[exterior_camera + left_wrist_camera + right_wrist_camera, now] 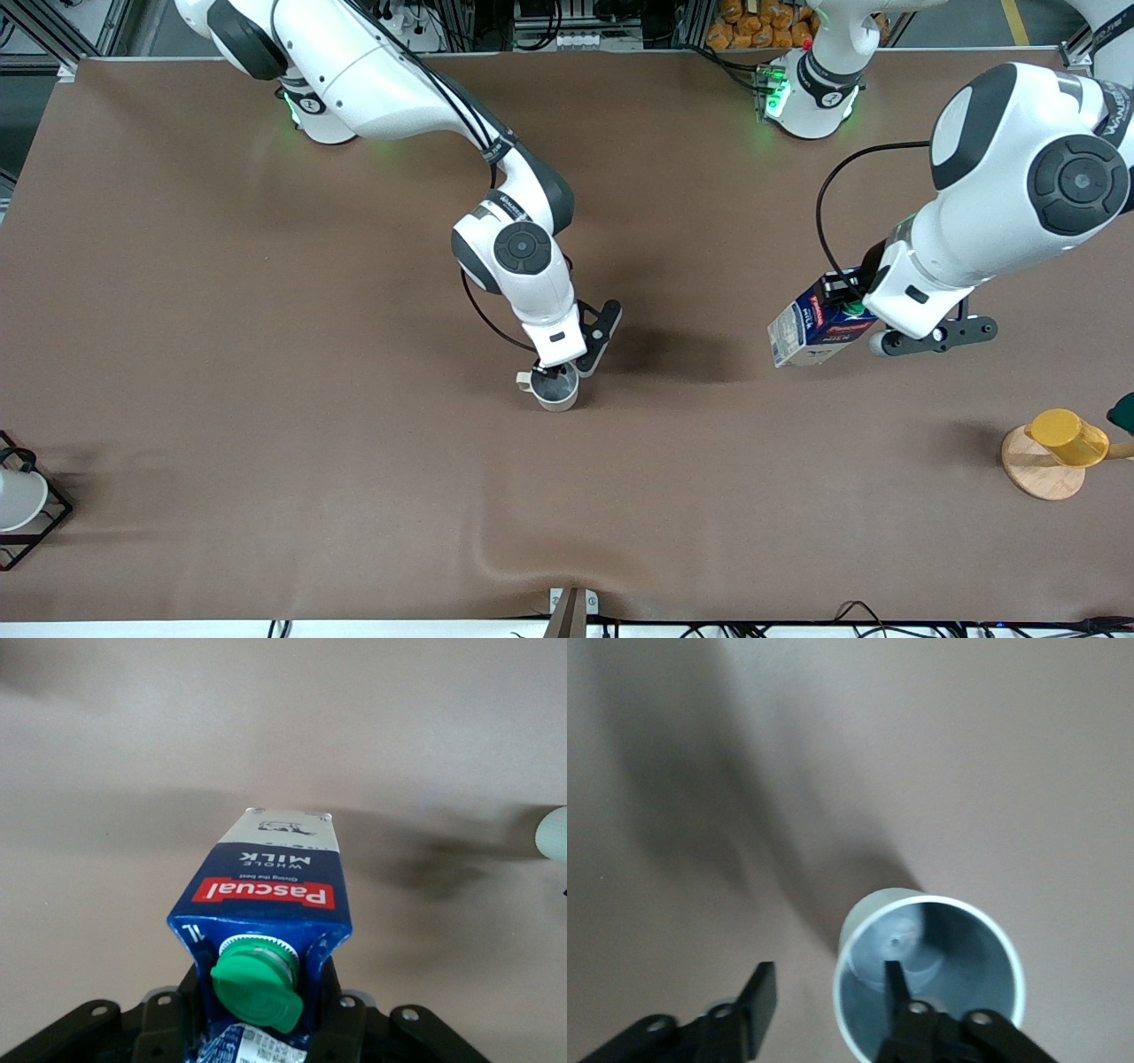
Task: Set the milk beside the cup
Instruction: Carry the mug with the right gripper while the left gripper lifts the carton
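Observation:
The cup, a cream mug with a grey inside, stands upright near the middle of the table. My right gripper is open right over it. In the right wrist view one fingertip is inside the cup, the other fingertip is outside its rim, and my right gripper straddles the wall. My left gripper is shut on the top of the milk and holds it tilted over the table toward the left arm's end, apart from the cup. In the left wrist view the milk shows its green cap between my left gripper's jaws.
A yellow cup hangs on a wooden stand at the left arm's end. A white cup in a black wire rack stands at the right arm's end. The brown cloth has a wrinkle near the front edge.

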Tool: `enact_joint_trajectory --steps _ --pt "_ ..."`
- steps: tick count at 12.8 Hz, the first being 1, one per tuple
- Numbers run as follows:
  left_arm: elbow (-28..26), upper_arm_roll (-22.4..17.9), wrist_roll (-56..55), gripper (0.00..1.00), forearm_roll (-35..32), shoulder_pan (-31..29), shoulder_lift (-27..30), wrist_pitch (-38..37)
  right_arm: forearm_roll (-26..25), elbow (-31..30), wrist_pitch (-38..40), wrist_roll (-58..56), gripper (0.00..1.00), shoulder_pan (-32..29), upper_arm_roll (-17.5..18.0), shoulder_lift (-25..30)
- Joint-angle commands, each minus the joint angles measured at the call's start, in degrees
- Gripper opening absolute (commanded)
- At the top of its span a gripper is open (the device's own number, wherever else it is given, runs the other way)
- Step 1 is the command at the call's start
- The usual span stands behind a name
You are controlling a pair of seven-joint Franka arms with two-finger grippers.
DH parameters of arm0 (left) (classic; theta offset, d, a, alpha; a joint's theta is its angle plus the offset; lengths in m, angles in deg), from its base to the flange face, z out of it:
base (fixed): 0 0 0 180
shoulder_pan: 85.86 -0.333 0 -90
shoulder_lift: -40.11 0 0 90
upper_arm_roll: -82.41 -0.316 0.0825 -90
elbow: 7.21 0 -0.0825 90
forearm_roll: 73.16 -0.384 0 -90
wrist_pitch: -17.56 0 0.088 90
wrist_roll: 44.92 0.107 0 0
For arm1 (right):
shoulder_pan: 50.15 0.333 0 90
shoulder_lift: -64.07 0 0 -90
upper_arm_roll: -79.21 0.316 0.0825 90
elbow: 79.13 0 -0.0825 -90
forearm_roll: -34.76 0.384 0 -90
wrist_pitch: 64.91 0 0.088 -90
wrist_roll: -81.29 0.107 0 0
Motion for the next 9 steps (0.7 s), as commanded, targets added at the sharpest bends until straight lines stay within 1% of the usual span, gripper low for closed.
enact_joint_trajectory --steps 1,4,6,7,9 --pt "0.4 2.3 -4.2 0.51 1.0 -0.1 0.3 -1.1 -0.4 0.7 1.3 0.6 1.00 -0.6 0.2 2.0" --pt "0.8 7.3 -10.7 0.51 0.9 0.7 -1.5 -0.7 -0.1 0.5 5.7 0.7 1.00 -3.3 0.3 6.3" --pt "3.2 7.8 -13.5 0.51 0.7 4.8 -3.9 -0.4 0.2 -0.2 11.8 0.7 1.00 -8.2 0.4 10.0" --pt "4.4 7.8 -14.7 0.51 0.6 6.7 -5.4 0.1 0.2 -1.6 14.5 0.6 1.00 -10.8 0.4 12.1" --pt "6.3 7.8 -15.0 0.51 0.6 10.3 -8.2 2.0 0.2 -7.7 15.7 0.8 1.00 -15.9 0.4 18.1"
